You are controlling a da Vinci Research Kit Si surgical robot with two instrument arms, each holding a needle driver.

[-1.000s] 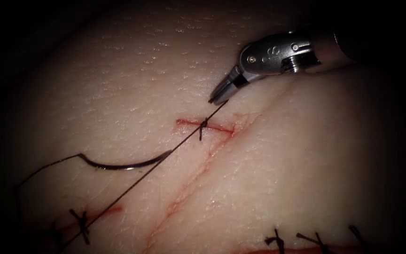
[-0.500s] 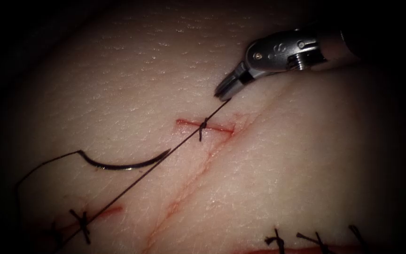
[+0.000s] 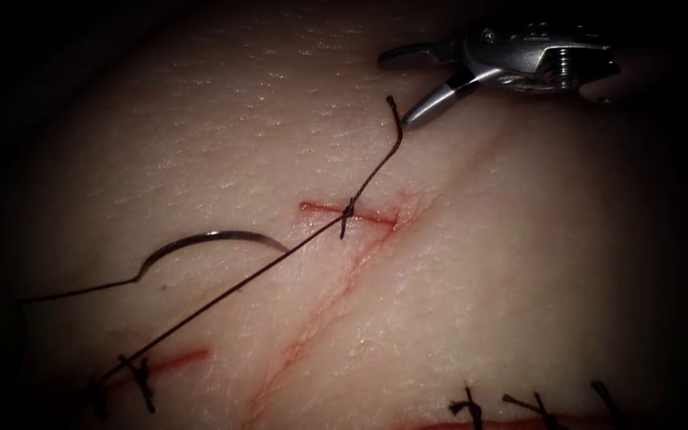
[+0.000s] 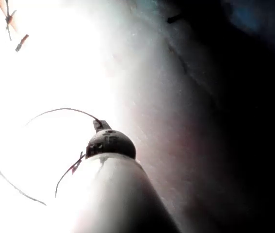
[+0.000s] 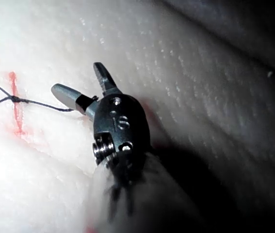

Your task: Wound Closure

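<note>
Endoscope view, right tool (image 3: 398, 86): at 1 o'clock of the field, jaws apart and holding nothing; a second ago they were clamped on the thread's end, close above the knot.
Thread (image 3: 224, 293): one strand runs from the knot (image 3: 347, 211) up to a free curled tail (image 3: 396, 119) that ends just beside the lower jaw; whether it touches the jaw, cannot tell. The other strand runs down toward 8 o'clock, over an older stitch (image 3: 138, 374).
Key relation: tail lies at about 7 o'clock from the open jaws, its long axis sloping from 7 toward 1 o'clock; the right arm is the nearer one.
Needle (image 3: 213, 239): lying on the tissue (image 3: 519, 263) left of the cut (image 3: 349, 213), arc bowed upward, not in the tissue, held by neither tool.
Right wrist view: jaws spread, thread end near one jaw.
Left tool (image 4: 102, 125): seen in the left wrist view; cannot tell its jaws or what it holds.
</note>
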